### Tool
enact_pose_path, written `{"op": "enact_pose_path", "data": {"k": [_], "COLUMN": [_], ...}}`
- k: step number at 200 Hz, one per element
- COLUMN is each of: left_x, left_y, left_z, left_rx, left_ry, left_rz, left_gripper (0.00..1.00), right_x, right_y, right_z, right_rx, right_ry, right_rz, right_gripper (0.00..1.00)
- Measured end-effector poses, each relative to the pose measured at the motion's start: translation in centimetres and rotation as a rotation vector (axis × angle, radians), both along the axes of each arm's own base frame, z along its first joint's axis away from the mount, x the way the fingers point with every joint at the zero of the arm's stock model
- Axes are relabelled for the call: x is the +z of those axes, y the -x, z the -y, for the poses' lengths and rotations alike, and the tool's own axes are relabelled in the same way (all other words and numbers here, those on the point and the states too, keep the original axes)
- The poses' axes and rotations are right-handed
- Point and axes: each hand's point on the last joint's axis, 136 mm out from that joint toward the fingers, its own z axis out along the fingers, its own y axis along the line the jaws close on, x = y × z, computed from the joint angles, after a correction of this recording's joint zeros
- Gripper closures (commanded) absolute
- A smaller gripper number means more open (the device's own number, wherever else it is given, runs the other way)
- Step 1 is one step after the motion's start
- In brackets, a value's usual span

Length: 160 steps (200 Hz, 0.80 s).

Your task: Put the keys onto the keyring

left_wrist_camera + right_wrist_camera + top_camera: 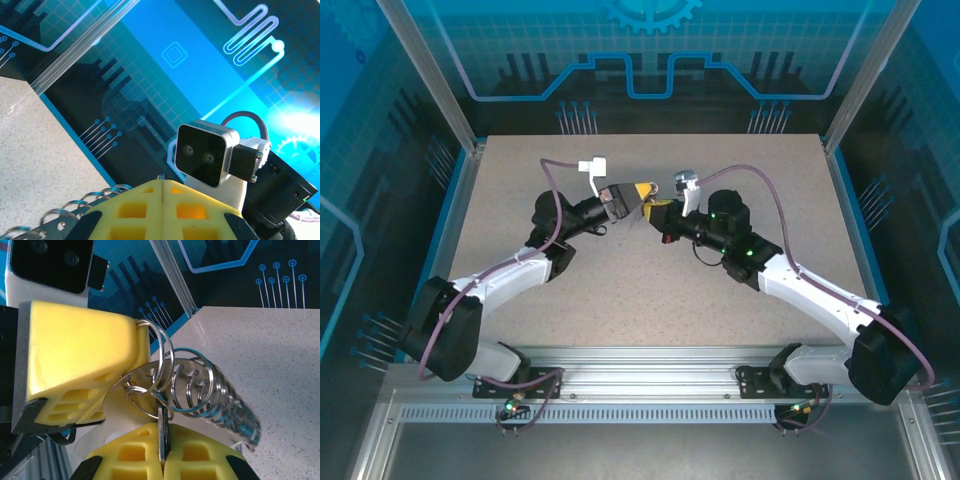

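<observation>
**A:** Where does it stand?

**B:** The 2 tools meet above the bench [280, 365], both clenched. The left tool [161, 186] grasps the flat keyring [135, 374]. The right tool [162, 431] pinches the key [163, 415] by its blade, right against the keyring among the silvery rings [215, 390].

**A:** How to do it well?

**B:** Hold the left firm, ease the key slowly along the keyring's edge, and let go only once it hangs. I cannot tell if it is hooked.
</observation>
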Motion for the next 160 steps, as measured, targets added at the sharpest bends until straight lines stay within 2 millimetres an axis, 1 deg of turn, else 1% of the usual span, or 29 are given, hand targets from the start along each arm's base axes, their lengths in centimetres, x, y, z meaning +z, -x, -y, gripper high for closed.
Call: {"op": "enact_pose_path", "data": {"k": [43,83,160], "left_x": [0.3,0.0,0.0], "left_y": [-0.3,-0.7,-0.8], "left_z": [0.0,-0.3,-0.2], "left_rx": [0.021,0.046,0.053], "left_ry": [0.049,0.066,0.077], "left_rz": [-0.007,-0.016,-0.005], "left_gripper": [1.00,1.00,1.00], "right_x": [0.4,0.3,0.4], "right_y": [-0.2,0.2,0.3], "right_z": [-0.5,-1.4,-1.4], "right_rx": [0.017,0.050,0.069], "right_ry": [-0.038,-0.037,-0.049], "right_rz": [-0.003,-0.008,-0.021], "right_gripper": [1.00,1.00,1.00]}}
